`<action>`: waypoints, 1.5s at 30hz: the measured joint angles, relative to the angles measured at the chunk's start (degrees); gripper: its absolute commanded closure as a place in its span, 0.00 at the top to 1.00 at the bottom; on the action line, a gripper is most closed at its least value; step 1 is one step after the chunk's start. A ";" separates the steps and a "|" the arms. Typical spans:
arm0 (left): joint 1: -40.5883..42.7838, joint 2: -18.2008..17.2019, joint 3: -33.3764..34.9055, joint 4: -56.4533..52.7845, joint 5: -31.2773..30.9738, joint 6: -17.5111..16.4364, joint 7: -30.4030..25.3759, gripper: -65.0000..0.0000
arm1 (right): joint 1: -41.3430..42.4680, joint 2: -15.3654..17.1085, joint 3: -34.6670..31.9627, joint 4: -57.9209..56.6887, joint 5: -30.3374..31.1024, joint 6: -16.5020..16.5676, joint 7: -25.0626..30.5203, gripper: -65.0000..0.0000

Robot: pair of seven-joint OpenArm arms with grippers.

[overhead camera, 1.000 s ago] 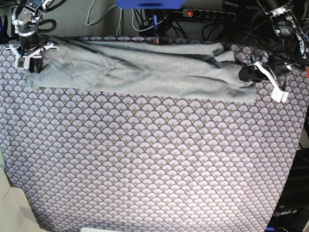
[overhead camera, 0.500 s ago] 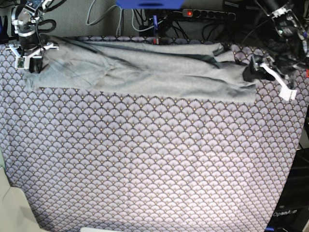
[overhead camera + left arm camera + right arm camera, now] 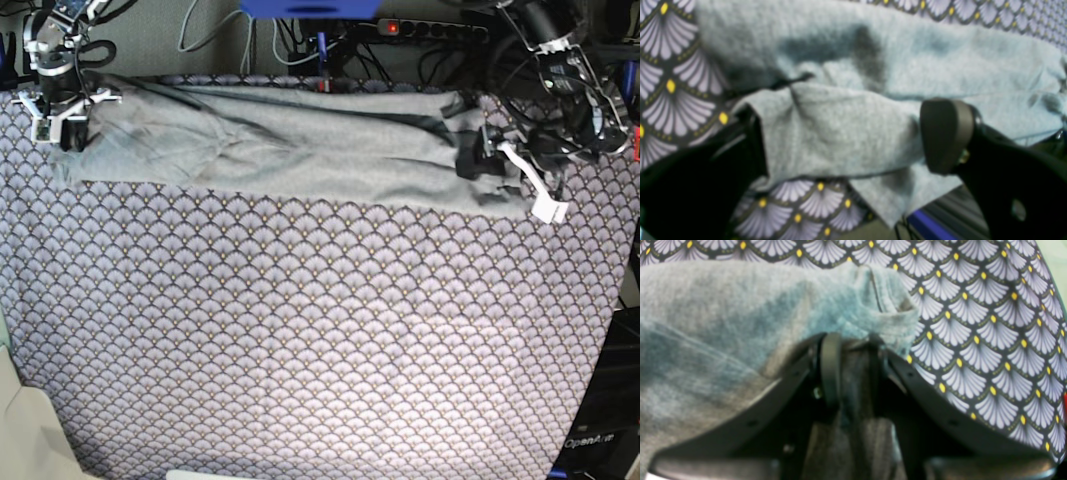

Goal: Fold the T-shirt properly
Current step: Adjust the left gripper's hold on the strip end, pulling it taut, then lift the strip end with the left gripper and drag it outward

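Left claw stands with its two dark fingers wide apart over the end of the plain light grey short-sleeved knit T-shirt. A folded flap of the grey cloth lies between the fingers, and the rounded pad of one finger touches its edge, but the fingers do not press the cloth together. In the base view this left claw is at the right end of the garment, near the far right corner of the desk, which is covered with a purple-grey cloth with a fan-scale pattern and small yellow dots.

The right claw is closed on a bunched corner of the T-shirt; a strip of grey cloth runs down between its two black fingers, which stand very near each other. In the base view the right claw is at the far left corner of the desk, at the other end of the garment.

The T-shirt lies as a long, wrinkled band along the far edge of the desk, stretched from one claw to the other. A darker strip of cloth shows near its right end. The near part of the patterned cover carries nothing.
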 measured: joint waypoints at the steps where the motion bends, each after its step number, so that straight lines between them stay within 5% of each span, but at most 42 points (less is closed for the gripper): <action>1: -0.11 0.55 0.50 -0.28 -0.63 -0.04 -0.33 0.92 | -0.02 0.00 0.00 0.00 0.00 0.00 0.00 0.24; 6: -0.11 4.96 2.12 -0.66 -3.19 -0.48 -1.18 0.92 | -0.02 -0.02 0.00 0.00 0.02 0.00 0.00 0.24; 16: 0.81 4.79 2.05 -0.76 -3.72 -0.76 -2.25 0.89 | 0.09 0.00 -0.02 0.00 0.02 0.02 0.02 0.24; 19: 1.14 4.63 1.92 -0.70 -3.43 -0.46 -1.92 0.68 | 0.17 0.00 -0.02 0.00 0.00 0.02 0.00 0.24; 24: 1.46 5.01 0.15 -1.20 -2.05 0.07 0.22 0.13 | 0.31 -0.02 -0.02 -0.02 0.00 0.02 -0.04 0.24; 26: 1.60 5.35 -1.88 -1.40 -2.45 0.02 0.87 0.00 | 0.31 -0.02 -0.02 -0.04 0.00 0.02 -0.02 0.24; 33: 1.44 5.99 -2.89 -0.26 -1.90 0.07 1.77 0.00 | 0.31 -0.02 -0.02 -0.04 0.00 0.02 -0.02 0.24; 42: 0.50 15.74 0.35 12.98 2.97 0.63 5.05 0.00 | 0.31 -0.02 -0.07 -0.04 0.02 0.02 0.00 0.24; 45: -0.61 16.11 0.63 16.15 1.05 0.42 4.44 0.00 | 0.33 0.00 -0.07 -0.04 0.02 0.02 0.00 0.24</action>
